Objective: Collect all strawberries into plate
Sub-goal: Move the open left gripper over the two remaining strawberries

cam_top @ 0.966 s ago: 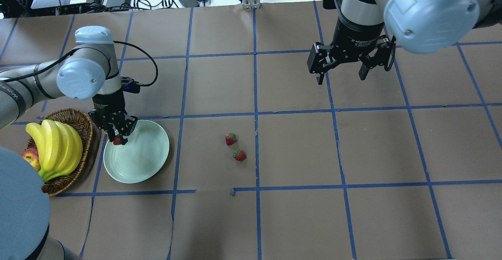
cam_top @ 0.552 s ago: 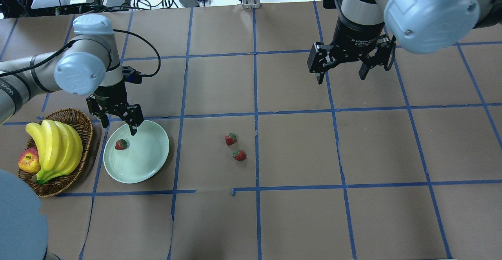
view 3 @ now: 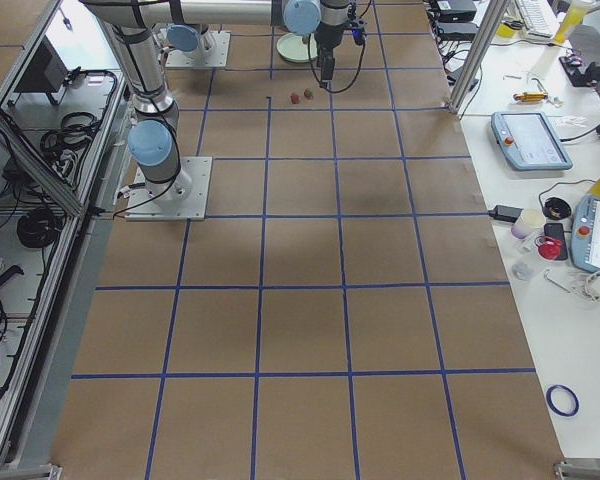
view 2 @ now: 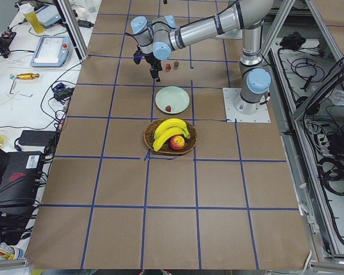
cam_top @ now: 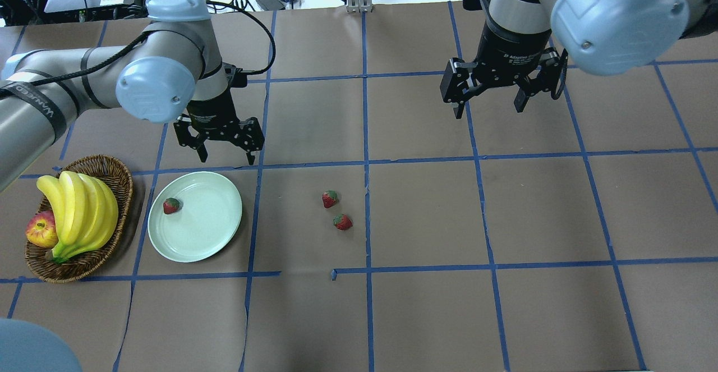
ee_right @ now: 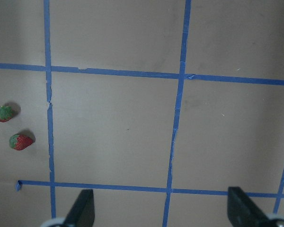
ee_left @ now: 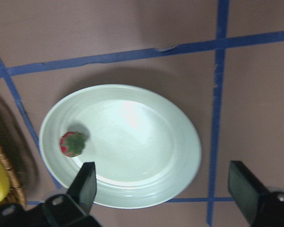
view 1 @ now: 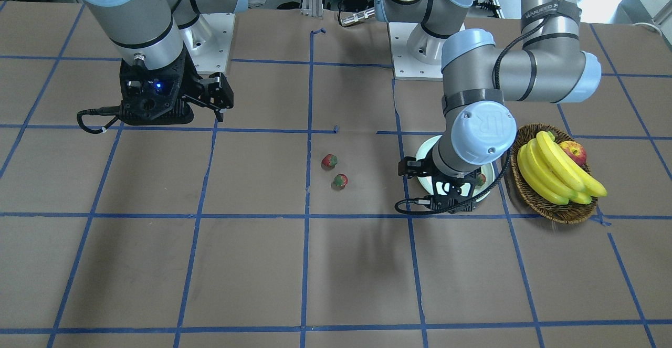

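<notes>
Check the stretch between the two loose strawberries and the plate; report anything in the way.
Nothing visible blocks it. Only flat blue tape crosses the gap between the loose strawberries and the plate. The left gripper hangs open, raised clear.

A pale green plate point(ee_left: 142, 137) sits on the brown worktop point(ee_left: 109, 28) among blue tape lines point(ee_left: 217, 94). One strawberry point(ee_left: 72, 144) lies inside it near the left rim. Two dark fingers point(ee_left: 84, 185) stand wide apart at the bottom edge. A basket point(ee_left: 12, 175) edge shows at far left.
</notes>
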